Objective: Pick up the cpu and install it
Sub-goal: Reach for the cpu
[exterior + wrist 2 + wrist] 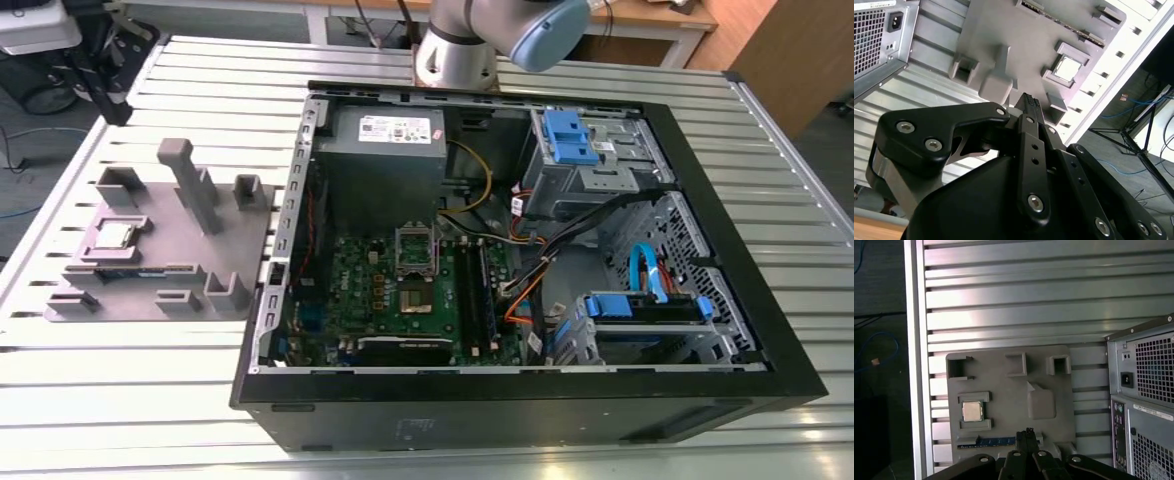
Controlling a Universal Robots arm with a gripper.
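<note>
Exterior view. Q: Where does the cpu (118, 234) lie?
A: Flat in a recess of the grey holder plate (174, 255) on the desk (134, 390), well apart from the motherboard socket (416, 250).
Second wrist view. Q: State of the fingers (1029, 107)?
A: Pressed together, holding nothing, aimed toward the plate; cpu (1066, 69) untouched.
First wrist view. Q: How will it handle?
A: Probably light, stiff and fragile underneath; take the cpu (972, 411) by opposite edges.
</note>
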